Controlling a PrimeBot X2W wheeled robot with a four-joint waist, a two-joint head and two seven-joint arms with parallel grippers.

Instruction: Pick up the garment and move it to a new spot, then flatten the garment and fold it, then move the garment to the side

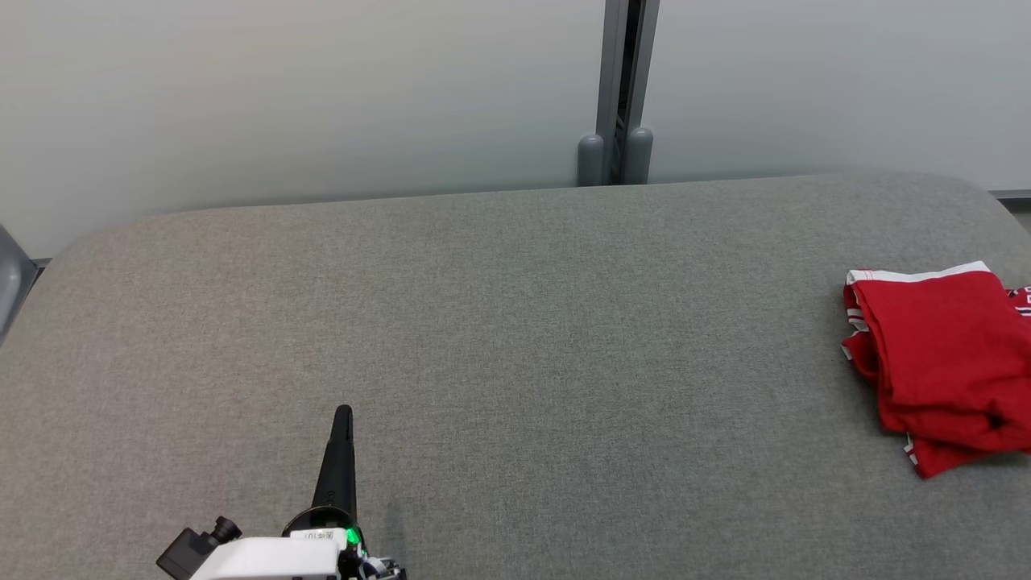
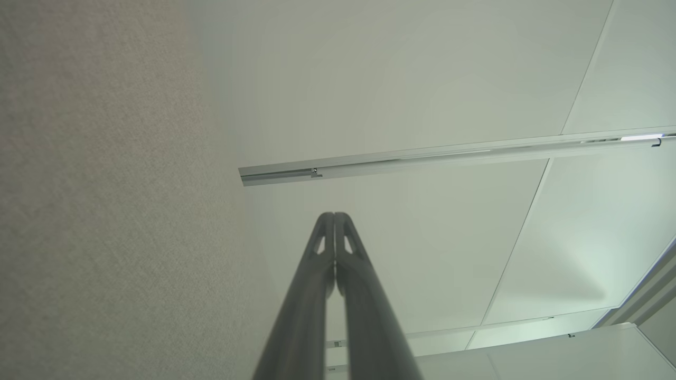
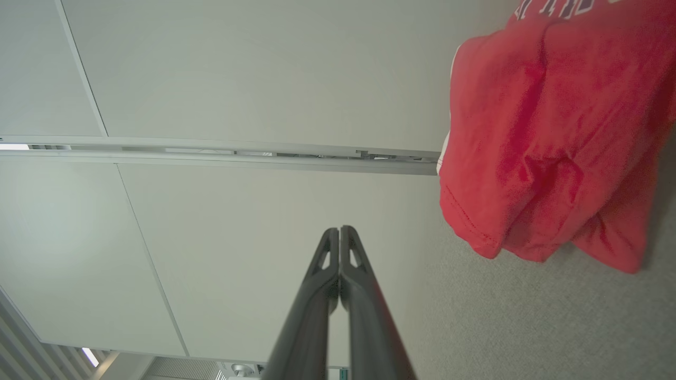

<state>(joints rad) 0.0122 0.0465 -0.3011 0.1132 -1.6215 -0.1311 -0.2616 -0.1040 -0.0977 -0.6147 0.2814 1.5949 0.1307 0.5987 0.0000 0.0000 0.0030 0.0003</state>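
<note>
The garment (image 1: 946, 362) is a red shirt with white trim, lying folded in a loose bundle at the right edge of the grey padded surface (image 1: 515, 338). In the right wrist view the same red garment (image 3: 554, 132) bulges at the upper right, apart from my right gripper (image 3: 339, 228), whose two dark fingers are pressed together with nothing between them. My left gripper (image 1: 344, 411) hovers over the front left of the surface, far from the garment, fingers together and empty. Its closed tips (image 2: 334, 214) point toward the pale wall in the left wrist view.
A pale wall runs behind the surface, with a grey vertical post (image 1: 620, 97) at the back centre. The surface's rounded far corners fall off at left and right. A grey object (image 1: 12, 282) pokes in at the left edge.
</note>
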